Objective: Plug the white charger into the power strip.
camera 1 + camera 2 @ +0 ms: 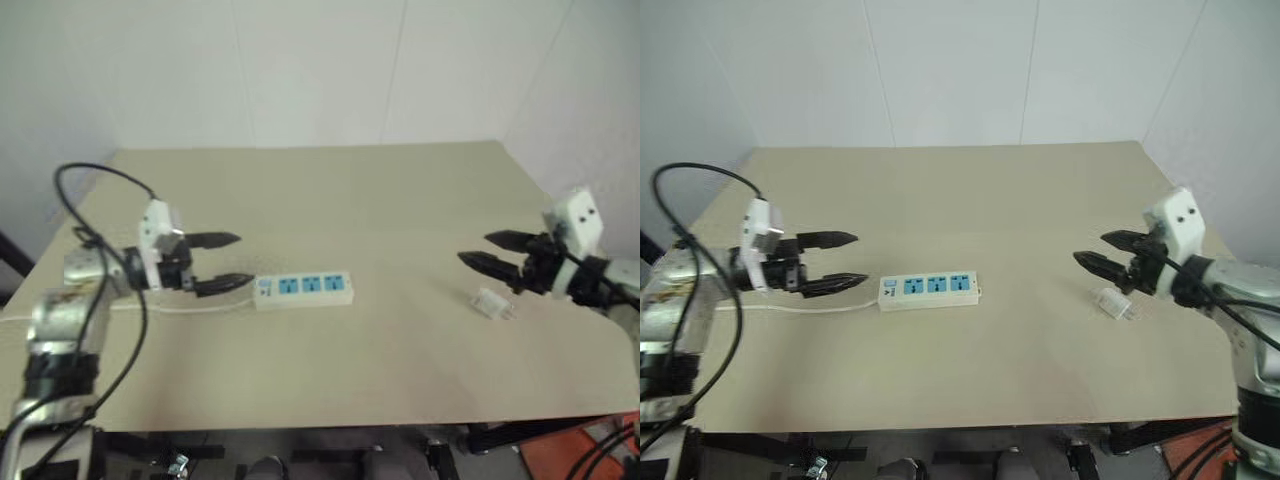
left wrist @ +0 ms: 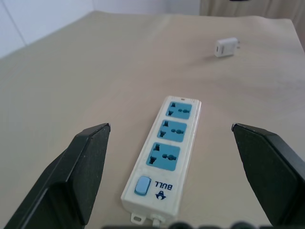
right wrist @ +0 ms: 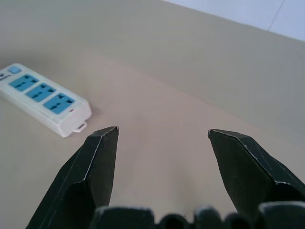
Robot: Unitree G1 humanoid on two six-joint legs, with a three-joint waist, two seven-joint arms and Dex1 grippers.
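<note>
On the tan surface nothing is plugged in yet: the white charger lies loose on my right side, and the power strip lies flat near the middle-left, its three blue socket faces up and empty, switch end toward my left arm. The two are well apart.

Step in hand, as I judge it: the approach before the pick. No grasp made.

Right jaws: apart, holding nothing. They hang above the surface, pointing toward the middle, with the charger just below and slightly behind the fingertips, toward my wrist. It is not between the fingers and not touching them. In the right wrist view I see the strip ahead across bare surface.

Left jaws: wide apart, empty, pointing along the strip from its switch end. The tips sit just short of that end; the left wrist view shows the strip lying between the two fingers' lines but ahead of them, cord trailing back under my arm.

Next move calls for: right jaws to draw back and drop over the charger, closing across its body with the prongs left free. Prongs point toward my right arm. Left jaws look placed to steady the strip during insertion.
</note>
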